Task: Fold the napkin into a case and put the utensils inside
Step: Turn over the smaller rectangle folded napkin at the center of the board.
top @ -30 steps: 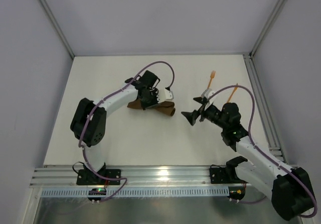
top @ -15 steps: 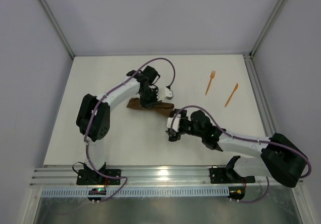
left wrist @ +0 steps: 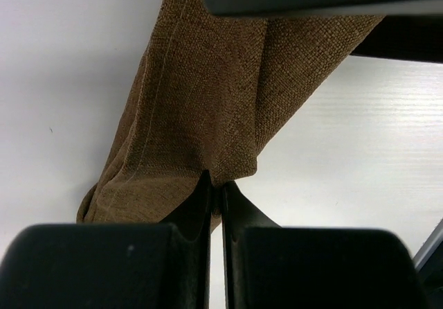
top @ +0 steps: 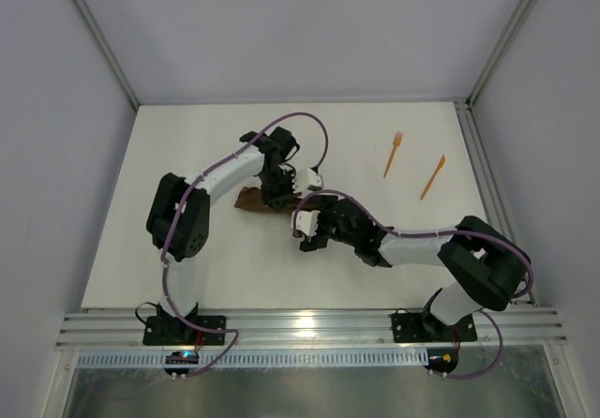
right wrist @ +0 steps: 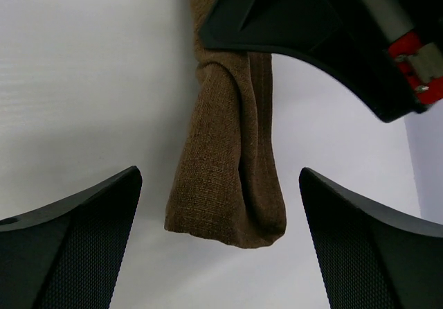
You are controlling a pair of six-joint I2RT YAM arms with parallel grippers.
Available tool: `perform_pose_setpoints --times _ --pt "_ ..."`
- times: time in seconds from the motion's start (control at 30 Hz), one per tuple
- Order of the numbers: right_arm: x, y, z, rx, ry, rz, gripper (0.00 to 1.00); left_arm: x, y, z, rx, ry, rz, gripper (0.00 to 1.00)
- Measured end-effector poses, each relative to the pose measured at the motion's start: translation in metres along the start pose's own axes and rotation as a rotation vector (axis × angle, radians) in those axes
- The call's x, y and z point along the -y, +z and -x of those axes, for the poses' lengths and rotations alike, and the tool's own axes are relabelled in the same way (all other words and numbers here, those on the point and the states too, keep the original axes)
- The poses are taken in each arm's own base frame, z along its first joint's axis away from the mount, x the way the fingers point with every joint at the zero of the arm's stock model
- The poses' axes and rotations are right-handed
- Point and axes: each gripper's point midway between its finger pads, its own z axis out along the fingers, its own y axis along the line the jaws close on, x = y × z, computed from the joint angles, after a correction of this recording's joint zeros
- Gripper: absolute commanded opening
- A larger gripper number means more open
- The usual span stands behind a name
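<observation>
Pinching the napkin (left wrist: 201,101) with the left tool (left wrist: 216,184), shut tight on a fold of the weave, near the middle of the desk (top: 187,249). Bunched into a twisted brown roll rather than a flat strip, with one rounded end toward the right tool (right wrist: 220,177). Spread wide over there, holding nothing, poised at that loose end and straddling it in the wrist view; touching or not, impossible to tell. Soft, limp stuff by the look of it: light, coarse-woven, rough enough not to slip, but sure to sag and untwist wherever unsupported. Probably best taken at a hemmed edge or corner, not round the thick middle of the roll, so as to open the layers out instead of dragging the whole bundle. Nothing fragile about it. Over at the far right, well apart from the cloth, fork (top: 393,154) and knife (top: 432,176), side by side, untouched, thin and likely fiddly to lift off a flat top. In the way: mainly the left tool's own black body, sitting right over the upper part of the roll and crowding any approach from the right. Layer order underneath impossible to make out.
</observation>
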Motion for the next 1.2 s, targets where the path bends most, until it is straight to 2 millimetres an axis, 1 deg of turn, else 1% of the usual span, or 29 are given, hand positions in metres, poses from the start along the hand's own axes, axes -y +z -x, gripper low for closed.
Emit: perform_pose_setpoints --times 0.07,0.17,0.2,0.3,0.33,0.4,0.43,0.53,0.57,0.73,0.77,0.8,0.83,0.87,0.93,0.97,1.07,1.2 --pt "-0.006 0.005 -0.007 -0.036 -0.002 0.012 0.99 0.001 0.0 0.0 -0.001 -0.001 -0.004 0.0" --pt "-0.021 0.008 -0.019 -0.091 -0.007 0.045 0.93 0.002 0.0 0.0 0.0 -0.002 -0.01 0.0" --pt "-0.027 0.008 -0.022 -0.107 -0.007 0.058 0.85 0.003 0.0 -0.001 -0.001 -0.003 -0.013 0.0" --pt "-0.035 0.01 -0.031 -0.154 -0.006 0.071 0.67 0.004 0.001 -0.001 -0.003 -0.005 -0.021 0.0" --pt "-0.036 0.011 -0.033 -0.164 -0.001 0.068 0.57 0.005 0.001 -0.002 -0.003 -0.006 -0.025 0.0" --pt "-0.033 0.013 -0.035 -0.18 0.009 0.056 0.52 0.006 0.002 -0.001 -0.002 -0.008 -0.032 0.0" --pt "-0.031 0.015 -0.035 -0.188 0.016 0.047 0.44 0.007 0.003 -0.002 -0.003 -0.009 -0.035 0.0" --pt "-0.025 0.017 -0.035 -0.203 0.037 0.026 0.3 0.007 0.003 -0.002 -0.004 -0.009 -0.039 0.0" --pt "-0.024 0.017 -0.034 -0.208 0.046 0.021 0.24 0.008 0.003 -0.002 -0.004 -0.007 -0.04 0.0" --pt "-0.024 0.017 -0.035 -0.227 0.098 0.017 0.1 0.009 0.003 -0.003 -0.008 0.0 -0.046 0.01" --pt "-0.025 0.016 -0.035 -0.229 0.112 0.018 0.08 0.009 0.003 -0.003 -0.008 0.001 -0.047 0.08" --pt "-0.026 0.016 -0.035 -0.232 0.127 0.022 0.03 0.009 0.002 -0.003 -0.008 0.005 -0.049 0.12" --pt "-0.028 0.015 -0.035 -0.238 0.144 0.03 0.03 0.01 0.003 -0.004 -0.008 0.007 -0.051 0.16" --pt "-0.029 0.015 -0.034 -0.245 0.162 0.041 0.03 0.01 0.003 -0.004 -0.007 0.007 -0.052 0.26" --pt "-0.033 0.014 -0.032 -0.254 0.204 0.061 0.03 0.01 0.002 -0.004 -0.005 0.003 -0.053 0.35" --pt "-0.035 0.014 -0.03 -0.255 0.228 0.074 0.03 0.01 0.002 -0.004 -0.001 0.002 -0.054 0.43" --pt "-0.043 0.01 -0.027 -0.252 0.312 0.112 0.03 0.009 0.001 -0.004 0.014 -0.014 -0.06 0.51" --pt "-0.047 0.007 -0.026 -0.235 0.444 0.146 0.03 0.005 -0.006 -0.007 0.047 -0.044 -0.063 0.53"
